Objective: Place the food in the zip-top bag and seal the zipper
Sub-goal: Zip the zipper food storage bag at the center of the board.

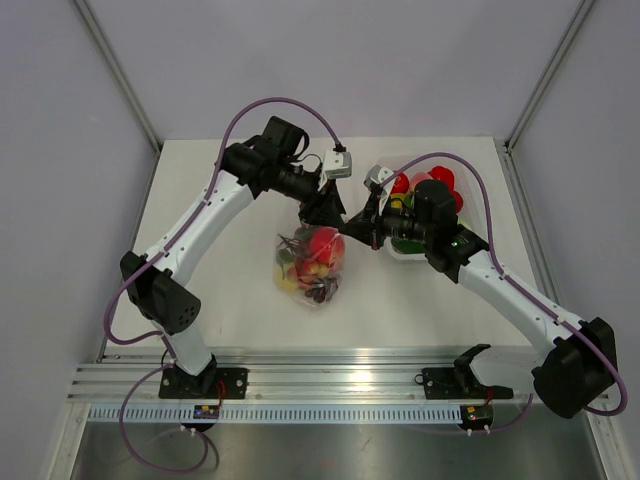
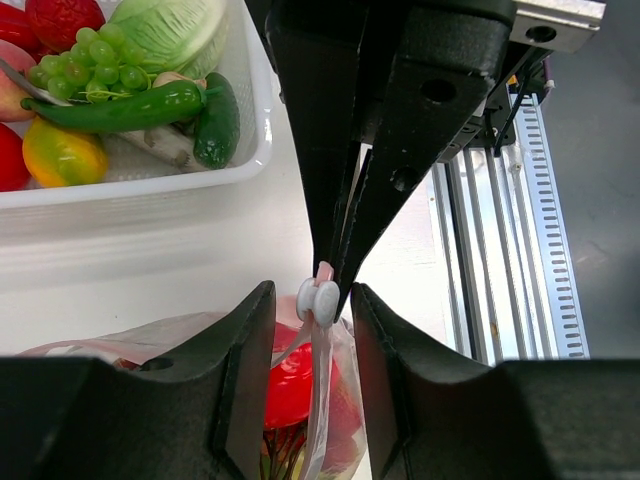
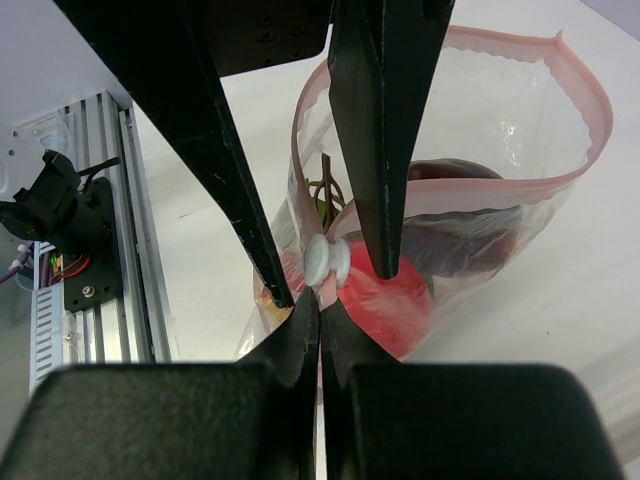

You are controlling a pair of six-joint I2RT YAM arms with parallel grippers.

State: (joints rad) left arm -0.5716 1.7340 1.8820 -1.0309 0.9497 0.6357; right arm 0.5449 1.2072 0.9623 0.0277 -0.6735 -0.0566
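The zip-top bag (image 1: 312, 262) lies mid-table with a red fruit (image 3: 385, 300), dark grapes (image 3: 460, 240) and other food inside. Its pinkish zipper strip (image 3: 590, 110) gapes open on one side. A white slider (image 2: 320, 300) sits at the strip's end. My right gripper (image 3: 322, 305) is shut on that end just behind the slider, and shows from above as the right gripper (image 1: 352, 228). My left gripper (image 2: 313, 292) stands open with one finger on each side of the slider, touching neither side. More food, such as a green pepper (image 2: 120, 108), lettuce (image 2: 165, 30) and green grapes (image 2: 100, 60), lies in a basket.
The white mesh basket (image 1: 405, 255) stands right of the bag, under the right arm. A metal rail (image 2: 520, 250) runs along the near table edge. Grey walls enclose the table on three sides.
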